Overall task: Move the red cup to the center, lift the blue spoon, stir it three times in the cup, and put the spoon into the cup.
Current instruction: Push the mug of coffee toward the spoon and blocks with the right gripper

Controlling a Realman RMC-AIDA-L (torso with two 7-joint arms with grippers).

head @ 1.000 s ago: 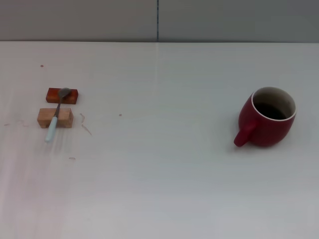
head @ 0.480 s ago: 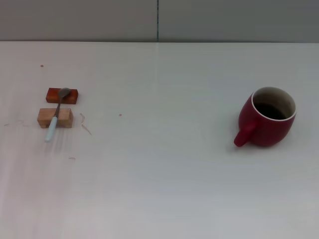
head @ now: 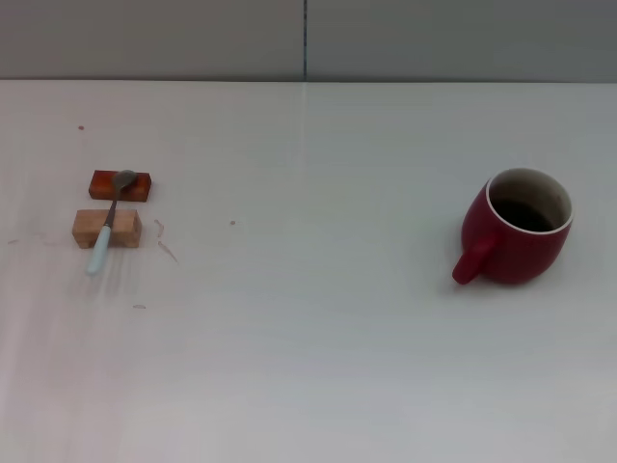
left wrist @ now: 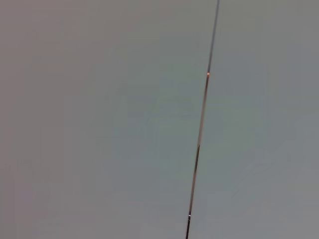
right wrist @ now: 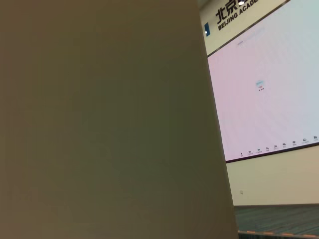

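Showing the task before any visible step is done: the red cup (head: 521,230) stands upright on the right side of the table (head: 308,367), well apart from the centre, its handle turned toward the middle and the near edge. The blue spoon (head: 108,225) lies far to the left, resting across a pale wooden block (head: 125,229), its grey bowl on a red-brown block (head: 141,184) just behind. Neither the left gripper nor the right gripper appears in any view, so whether their fingers are apart or together cannot be told. Remaining, by this judgement: moving the cup, lifting the spoon, three stirs, and depositing the spoon.
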